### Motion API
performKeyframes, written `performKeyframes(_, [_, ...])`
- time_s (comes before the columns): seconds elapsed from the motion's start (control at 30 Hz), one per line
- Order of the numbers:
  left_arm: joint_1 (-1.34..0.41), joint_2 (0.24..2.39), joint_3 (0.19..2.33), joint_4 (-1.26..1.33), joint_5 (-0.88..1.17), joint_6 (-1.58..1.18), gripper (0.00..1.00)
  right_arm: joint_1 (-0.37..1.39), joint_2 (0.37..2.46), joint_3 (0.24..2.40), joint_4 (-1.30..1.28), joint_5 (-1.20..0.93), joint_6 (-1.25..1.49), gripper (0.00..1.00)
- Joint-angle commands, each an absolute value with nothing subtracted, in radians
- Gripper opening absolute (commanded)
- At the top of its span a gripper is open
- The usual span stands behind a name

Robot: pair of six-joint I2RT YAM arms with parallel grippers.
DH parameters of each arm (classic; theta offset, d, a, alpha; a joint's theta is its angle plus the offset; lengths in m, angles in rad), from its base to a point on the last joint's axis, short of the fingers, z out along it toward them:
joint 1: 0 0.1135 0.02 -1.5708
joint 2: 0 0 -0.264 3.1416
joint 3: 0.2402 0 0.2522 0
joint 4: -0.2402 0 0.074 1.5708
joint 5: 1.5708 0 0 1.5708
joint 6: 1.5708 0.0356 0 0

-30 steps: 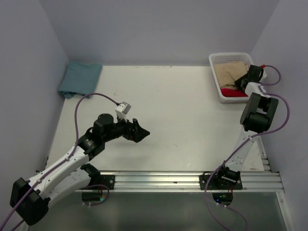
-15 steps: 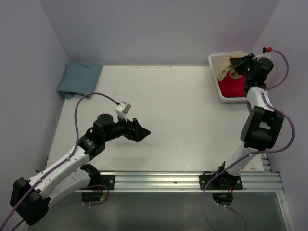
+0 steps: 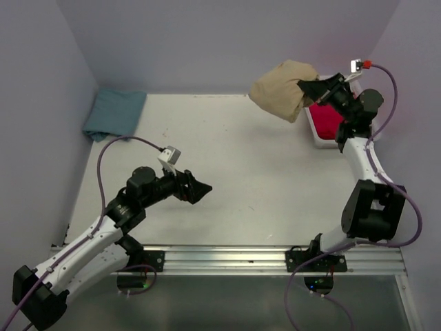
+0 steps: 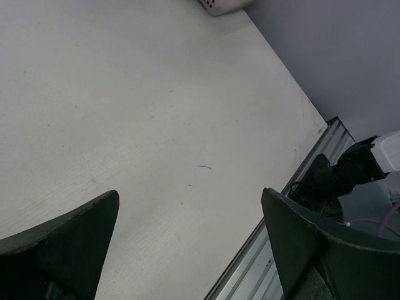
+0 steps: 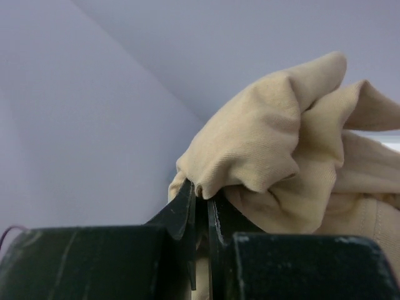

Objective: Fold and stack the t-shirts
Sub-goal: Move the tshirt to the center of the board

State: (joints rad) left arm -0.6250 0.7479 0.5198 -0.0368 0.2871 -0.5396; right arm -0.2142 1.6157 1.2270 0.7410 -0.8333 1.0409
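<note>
Pinching a fold of the tan t-shirt (image 3: 278, 91) (image 5: 275, 150), the right gripper (image 3: 302, 85) (image 5: 200, 201) is clamped tight, holding the cloth in the air beside the white basket (image 3: 318, 140), where the red-pink t-shirt (image 3: 326, 118) lies. The left gripper (image 3: 206, 187) (image 4: 190, 206) hangs spread wide above the table (image 3: 241, 162), empty. The teal-blue t-shirt (image 3: 114, 114) lies in the far left corner.

— Where does the top camera sit?
— High behind the near edge, looking down over the whole flat white table (image 3: 241, 158).
— And the wrist cameras?
— The left looks low across that same table, toward the silver metal rail (image 4: 250, 275). The right sits tight against the crumpled tan cloth t-shirt (image 5: 275, 144), facing the lilac wall (image 5: 94, 94). The overhead view sees that shirt too.
</note>
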Motion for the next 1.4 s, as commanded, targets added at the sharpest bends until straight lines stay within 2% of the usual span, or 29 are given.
performKeyframes(0.0, [-0.632, 0.71, 0.566, -0.06, 0.229, -0.538, 1.0, -0.167, 1.412, 1.174, 0.535, -0.824, 0.801, 0.0])
performKeyframes(0.07, [-0.63, 0.692, 0.571, -0.081, 0.209, -0.537, 1.0, -0.135, 1.309, 1.169, 0.217, -0.624, 0.637, 0.0])
performKeyframes(0.2, [-0.632, 0.657, 0.598, -0.126, 0.147, -0.538, 1.0, 0.053, 1.262, 1.258, -0.127, -0.352, 0.306, 0.0])
performKeyframes(0.47, [-0.632, 0.563, 0.65, -0.205, 0.012, -0.549, 1.0, 0.356, 1.445, 1.529, -0.59, -0.16, -0.029, 0.0])
performKeyframes(0.63, [-0.632, 0.526, 0.65, -0.242, -0.032, -0.558, 1.0, 0.485, 1.491, 1.532, -0.641, -0.04, -0.103, 0.0])
performKeyframes(0.9, [-0.632, 0.5, 0.66, -0.281, -0.058, -0.558, 1.0, 0.486, 1.454, 1.454, -0.54, 0.115, -0.023, 0.0])
performKeyframes(1.07, [-0.63, 0.489, 0.664, -0.294, -0.093, -0.563, 1.0, 0.486, 1.498, 1.489, -0.571, 0.01, -0.057, 0.0])
performKeyframes(1.17, [-0.632, 0.471, 0.666, -0.299, -0.136, -0.575, 1.0, 0.486, 1.535, 1.528, -0.594, -0.223, -0.107, 0.0])
performKeyframes(1.27, [-0.63, 0.45, 0.67, -0.301, -0.163, -0.581, 1.0, 0.488, 1.591, 1.589, -0.652, -0.629, -0.199, 0.0])
performKeyframes(1.3, [-0.632, 0.446, 0.672, -0.304, -0.176, -0.583, 1.0, 0.486, 1.617, 1.606, -0.676, -0.831, -0.227, 0.0])
performKeyframes(1.37, [-0.632, 0.439, 0.68, -0.311, -0.189, -0.587, 1.0, 0.489, 1.652, 1.679, -0.864, -1.012, -0.41, 0.0])
